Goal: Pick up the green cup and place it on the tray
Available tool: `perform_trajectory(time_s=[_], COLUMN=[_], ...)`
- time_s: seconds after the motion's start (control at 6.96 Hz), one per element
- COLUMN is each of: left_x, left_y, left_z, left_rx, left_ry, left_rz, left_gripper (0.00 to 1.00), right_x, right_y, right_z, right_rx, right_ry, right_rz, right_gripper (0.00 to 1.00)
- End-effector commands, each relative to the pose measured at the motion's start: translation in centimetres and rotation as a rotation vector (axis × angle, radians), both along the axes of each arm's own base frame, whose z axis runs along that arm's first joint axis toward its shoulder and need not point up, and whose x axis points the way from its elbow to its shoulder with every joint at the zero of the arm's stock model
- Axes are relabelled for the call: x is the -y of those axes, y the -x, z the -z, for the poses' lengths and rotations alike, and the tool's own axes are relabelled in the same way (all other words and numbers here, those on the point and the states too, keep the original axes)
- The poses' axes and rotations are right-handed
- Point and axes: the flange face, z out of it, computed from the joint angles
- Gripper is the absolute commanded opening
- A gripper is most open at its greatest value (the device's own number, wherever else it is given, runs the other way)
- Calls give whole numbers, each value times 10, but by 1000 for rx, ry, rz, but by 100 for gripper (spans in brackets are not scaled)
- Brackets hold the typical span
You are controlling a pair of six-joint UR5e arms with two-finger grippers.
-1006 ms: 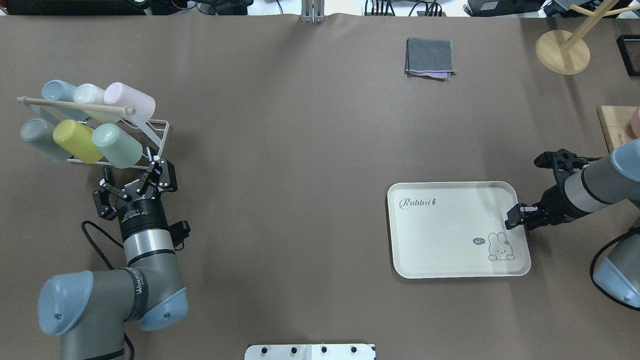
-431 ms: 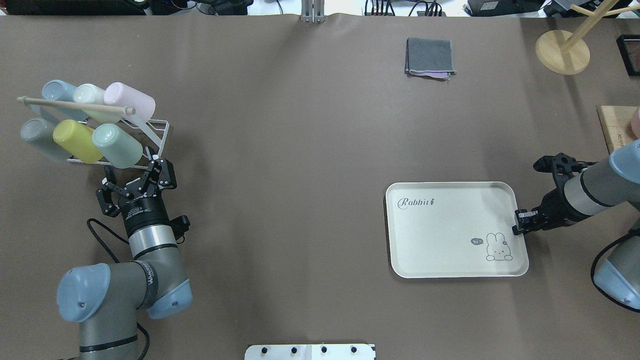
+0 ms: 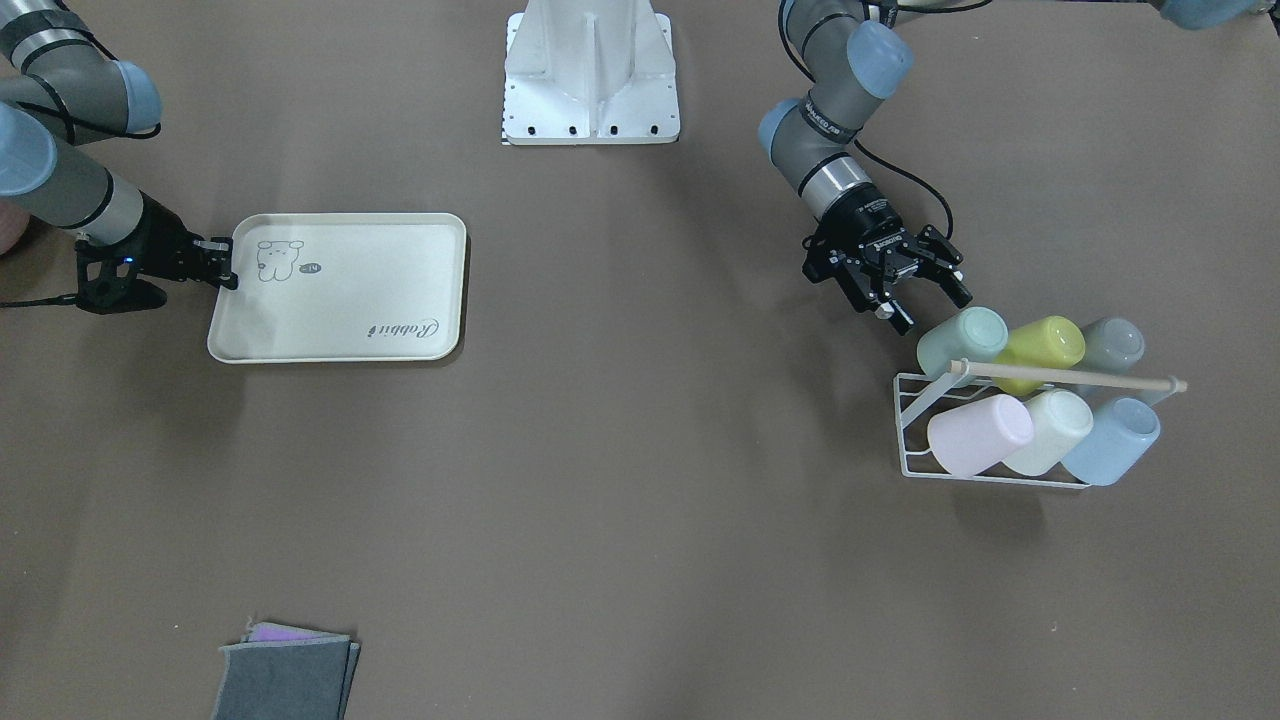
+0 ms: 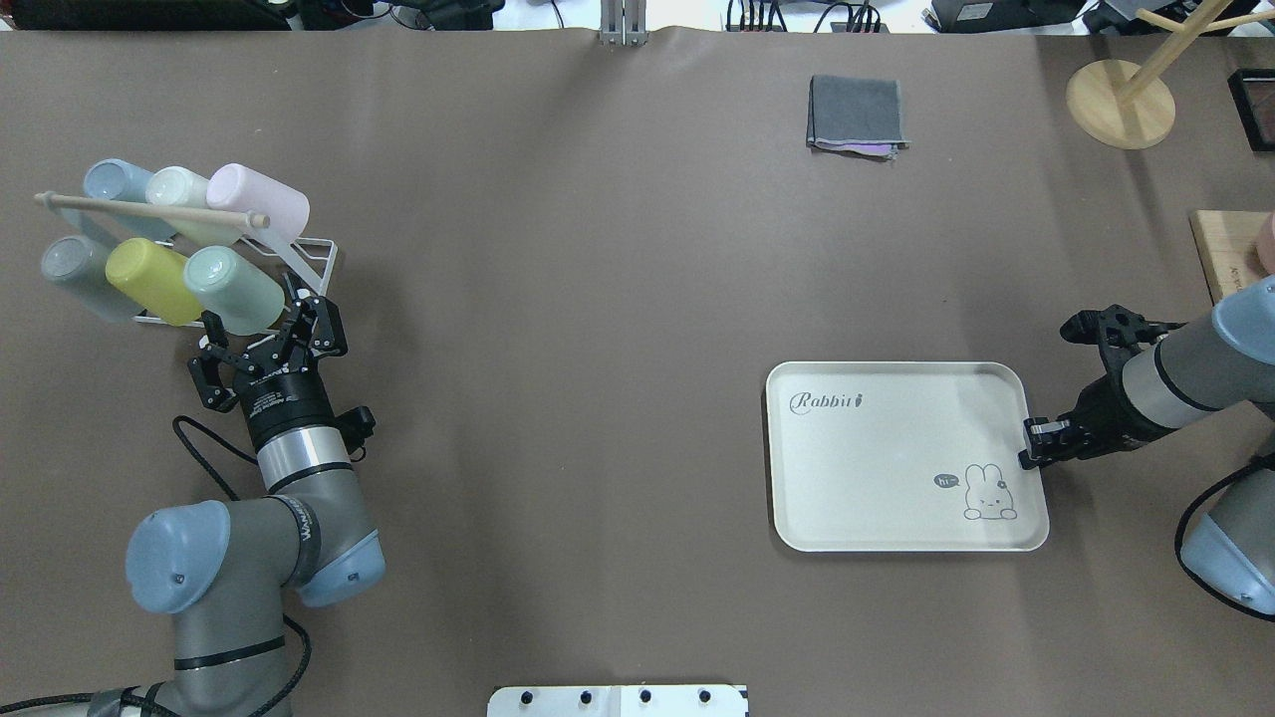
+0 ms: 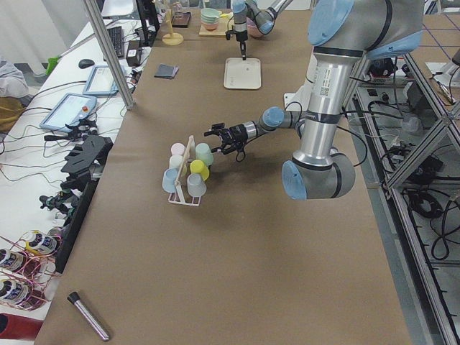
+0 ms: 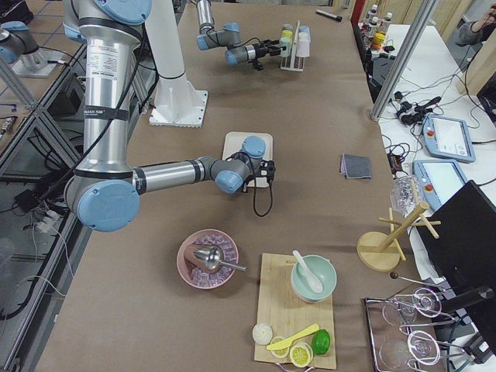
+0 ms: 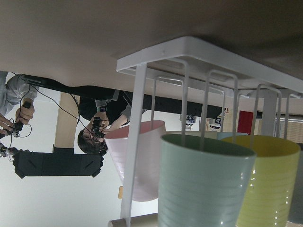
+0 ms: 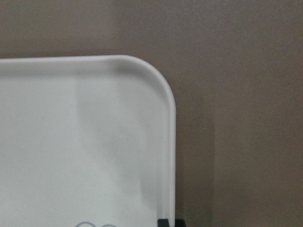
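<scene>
The green cup (image 4: 234, 289) lies tilted on the near right peg of a white wire rack (image 4: 319, 254); it also shows in the front view (image 3: 962, 340) and close up in the left wrist view (image 7: 203, 184). My left gripper (image 4: 257, 334) is open, its fingers just short of the cup's base, not touching it. The cream tray (image 4: 877, 468) lies flat on the table's right half and holds nothing. My right gripper (image 4: 1029, 445) sits at the tray's right rim, and its narrow jaws look shut on that rim. The right wrist view shows the tray's corner (image 8: 71, 142).
The rack also holds a yellow-green cup (image 4: 149, 279), a pink cup (image 4: 261, 199), a cream one and blue-grey ones, with a wooden rod (image 4: 149, 211) across them. A folded grey cloth (image 4: 857, 115) lies a little right of centre, and a wooden stand (image 4: 1121, 100) and a cutting board (image 4: 1230, 249) lie far right.
My left gripper has moved forward, closer to the green cup, still open. The tray has shifted slightly left, and my right gripper still sits at its right rim.
</scene>
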Motion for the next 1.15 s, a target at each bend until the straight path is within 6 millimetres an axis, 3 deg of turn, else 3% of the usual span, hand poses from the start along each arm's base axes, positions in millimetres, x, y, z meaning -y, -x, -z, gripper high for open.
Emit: perform_trajectory(time_s=[0.0, 0.29, 0.57, 0.72, 0.86, 1.01], left_x=[8, 9, 11, 11, 12, 13], left_y=[-1, -2, -3, -5, -4, -3], left_z=[-13, -22, -30, -33, -34, -36], left_rx=[40, 59, 76, 84, 86, 89], left_ry=[-4, 2, 6, 8, 9, 10], left_rz=[7, 10, 11, 11, 12, 15], left_gripper=[96, 96, 94, 92, 91, 89], right_x=[21, 50, 78, 109, 146, 154], right_y=[-22, -55, -56, -35, -9, 29], right_z=[20, 46, 73, 81, 103, 122], right_rx=[69, 156, 210, 217, 230, 236], right_ry=[8, 3, -70, -75, -85, -57], right_rz=[-20, -52, -79, -78, -78, -63], right_gripper=[0, 0, 0, 0, 0, 0])
